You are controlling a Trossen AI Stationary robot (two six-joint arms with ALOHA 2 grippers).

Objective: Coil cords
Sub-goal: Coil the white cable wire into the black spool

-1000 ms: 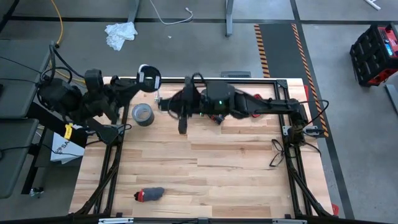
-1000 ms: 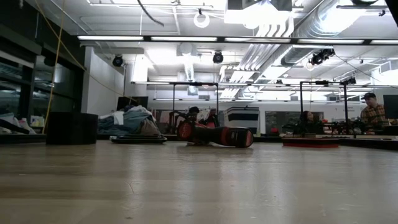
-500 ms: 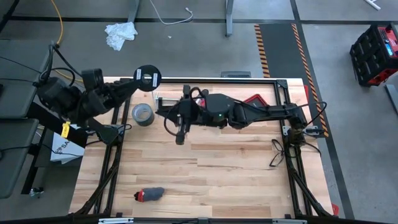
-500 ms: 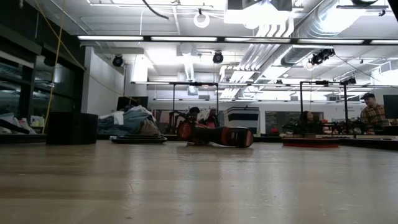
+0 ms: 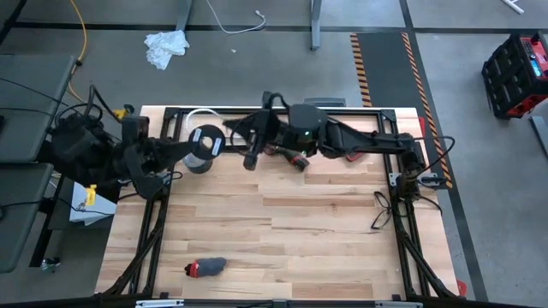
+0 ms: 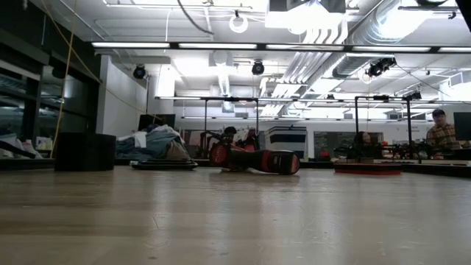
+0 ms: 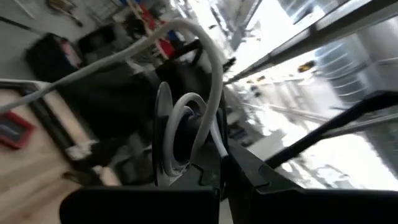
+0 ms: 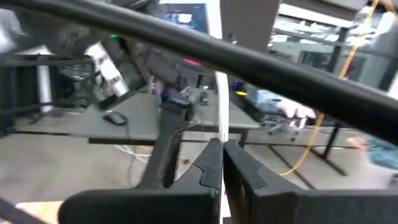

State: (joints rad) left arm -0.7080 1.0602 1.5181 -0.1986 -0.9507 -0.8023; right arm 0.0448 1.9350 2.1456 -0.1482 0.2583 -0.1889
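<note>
Disc point(image 5: 204, 142) lowered, cable point(image 5: 224, 126) running left-right

Even overhead light, soft shadows on the table point(image 5: 282, 222). Low view: ceiling light strips point(image 6: 184, 46) glare, near tabletop out of focus. Left wrist view: heavy motion blur, background blown out white. Right wrist view: softer blur, dimmer.

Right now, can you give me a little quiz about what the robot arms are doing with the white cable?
1. True or false: the right arm's jaws are shut on the thin white cable.
2. What do the left arm's jaws hold? A) the black disc B) the grey tape roll C) the white rag
3. Fill in: the small red and grey thing lies on the wooden ____.
Key: 1 true; 2 A; 3 table.
</note>
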